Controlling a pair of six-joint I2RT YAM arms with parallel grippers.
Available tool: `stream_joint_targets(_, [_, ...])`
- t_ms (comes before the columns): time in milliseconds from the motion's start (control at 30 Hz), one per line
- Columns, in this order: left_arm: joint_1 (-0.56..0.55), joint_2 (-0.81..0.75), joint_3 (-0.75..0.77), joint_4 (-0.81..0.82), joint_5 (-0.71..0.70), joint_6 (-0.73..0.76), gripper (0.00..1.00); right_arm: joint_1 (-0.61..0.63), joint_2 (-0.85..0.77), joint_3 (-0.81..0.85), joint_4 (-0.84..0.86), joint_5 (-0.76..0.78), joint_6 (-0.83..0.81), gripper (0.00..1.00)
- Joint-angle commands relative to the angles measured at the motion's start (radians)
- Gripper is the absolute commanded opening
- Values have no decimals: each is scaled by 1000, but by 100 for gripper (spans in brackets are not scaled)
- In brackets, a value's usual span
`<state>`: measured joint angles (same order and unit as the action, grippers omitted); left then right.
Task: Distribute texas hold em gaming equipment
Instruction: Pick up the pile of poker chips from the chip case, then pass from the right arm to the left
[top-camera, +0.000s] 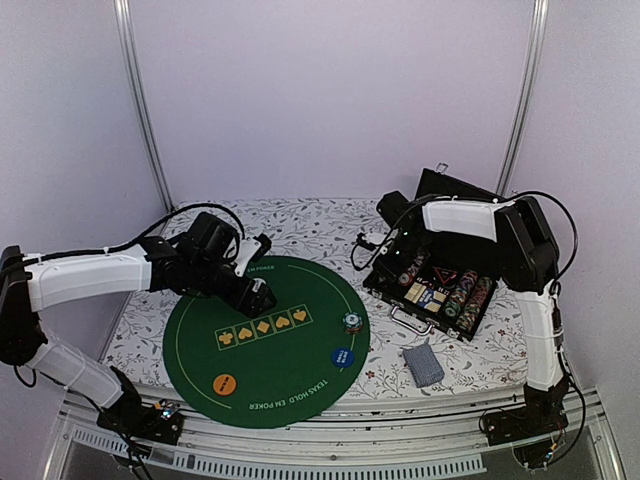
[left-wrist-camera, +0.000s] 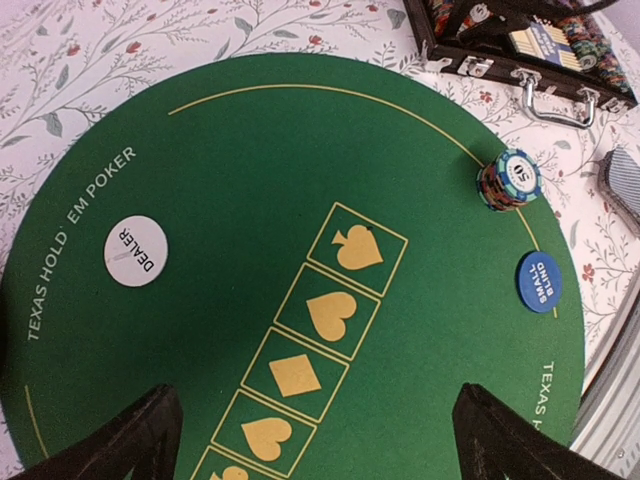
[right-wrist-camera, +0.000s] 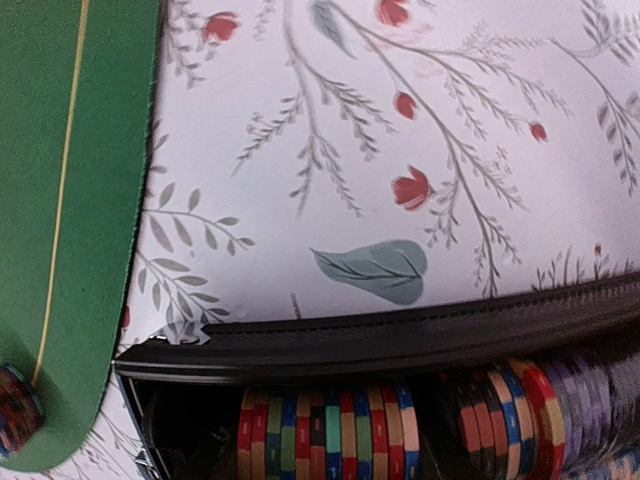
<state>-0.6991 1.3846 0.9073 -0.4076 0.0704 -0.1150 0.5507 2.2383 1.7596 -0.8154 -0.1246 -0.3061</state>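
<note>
On the round green poker mat (top-camera: 290, 375) a small stack of striped chips (top-camera: 352, 322) stands by the right rim. A blue button (top-camera: 342, 357) and an orange button (top-camera: 226, 383) lie nearer me. The left wrist view shows the same chip stack (left-wrist-camera: 510, 180), the blue "small blind" button (left-wrist-camera: 539, 281) and a white "dealer" button (left-wrist-camera: 135, 251). My left gripper (top-camera: 258, 297) hovers open over the mat's suit boxes, holding nothing (left-wrist-camera: 315, 445). My right gripper (top-camera: 408, 264) reaches into the open case. A row of striped chips (right-wrist-camera: 325, 435) lies right below it; its fingers are closed on either side of the row.
The black case (top-camera: 470, 325) sits open at the right with chip rows and card decks, its rim (right-wrist-camera: 400, 335) crossing the right wrist view. Blue-backed cards (top-camera: 423, 363) lie on the floral cloth in front of the case. The case handle (left-wrist-camera: 545, 100) faces the mat.
</note>
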Motion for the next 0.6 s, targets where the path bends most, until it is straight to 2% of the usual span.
stream_joint_targets(0, [15, -14, 2, 7, -7, 12, 97, 7, 32, 39, -26, 52, 35, 26])
stream_joint_targets(133, [15, -51, -4, 19, -36, 22, 97, 6, -36, 88, -75, 48, 79, 4])
stream_joint_targets(267, [11, -140, -15, 79, -67, 39, 95, -4, -135, 169, -121, -22, 140, 3])
stream_joint_targets(333, [4, -210, -30, 130, -73, 61, 94, -11, -186, 200, -136, -127, 184, 2])
stream_joint_targets(433, [-38, -329, -59, 216, -96, 127, 92, -14, -274, 173, -90, -409, 259, 2])
stream_joint_targets(567, [-219, -381, -77, 322, -238, 312, 95, 62, -350, 43, 56, -714, 423, 2])
